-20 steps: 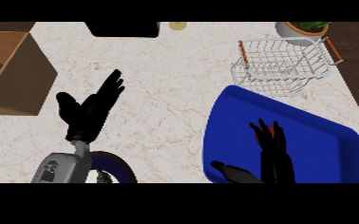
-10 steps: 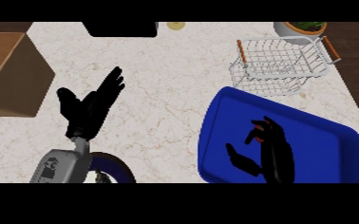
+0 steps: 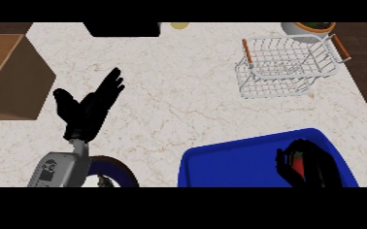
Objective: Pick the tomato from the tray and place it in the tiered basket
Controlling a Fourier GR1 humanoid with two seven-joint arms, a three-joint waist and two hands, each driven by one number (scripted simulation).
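Marble counter point(image 3: 201, 106), blue tray point(image 3: 229, 167): right hand point(image 3: 320, 169) fingers curled round tomato point(image 3: 298, 168), seemingly, red showing between them; left hand point(image 3: 86, 111) splayed.

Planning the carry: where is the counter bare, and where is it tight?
Bare counter spreads between the left hand, the blue tray and the tiered basket, including the strip from tray to basket. Tight: the tray's right end, where the right hand curls round the tomato.

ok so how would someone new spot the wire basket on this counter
Start on the pale marble counter and look to its far right corner. The white wire tiered basket stands there, beyond the blue plastic tray; it alone is see-through mesh, with orange-brown handles.
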